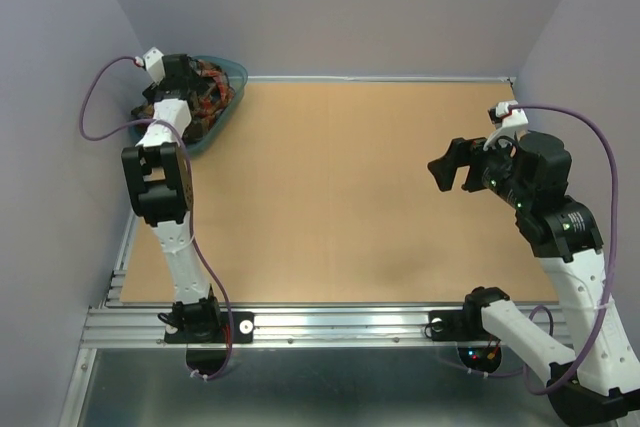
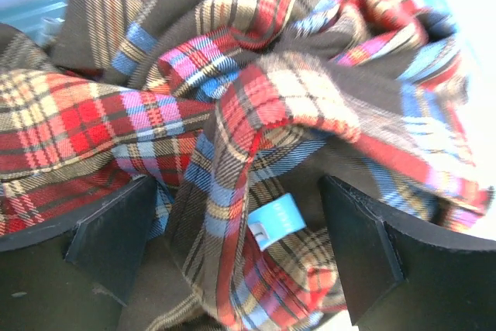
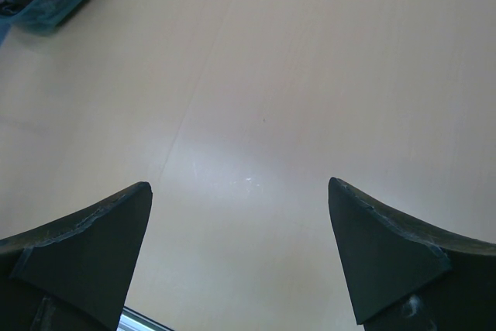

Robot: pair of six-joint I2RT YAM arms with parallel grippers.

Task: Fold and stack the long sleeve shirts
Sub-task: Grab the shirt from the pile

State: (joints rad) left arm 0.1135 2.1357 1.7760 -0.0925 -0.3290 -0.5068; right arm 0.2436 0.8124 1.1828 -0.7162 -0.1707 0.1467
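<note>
Lavender walls (image 1: 330, 7) close in a tan table (image 1: 350, 197). A teal basket (image 1: 222, 125) sits at the table's far left corner. The long sleeve shirts (image 1: 205, 92) lie bunched inside it, a rumpled heap of red, brown, navy and yellow plaid. How many garments make up the heap cannot be told.

The left arm stretches forward from its base and dips into the basket. In the left wrist view the left gripper (image 2: 236, 184) has its two black fingers (image 2: 116, 230) spread wide. A raised fold of the plaid cloth (image 2: 271, 91) lies between them and is not pinched. A small blue label (image 2: 275, 222) shows on that fold, low between the fingers. A strip of the basket's teal wall shows at the upper left behind the fabric.

The right arm stands over the right side of the table, well apart from the basket. The right gripper (image 1: 455, 169) points toward the middle of the table. From the right wrist camera its fingers (image 3: 93, 246) are parted with nothing between them, only bare table below. A corner of the basket and a scrap of plaid show at the top left of that view.
</note>
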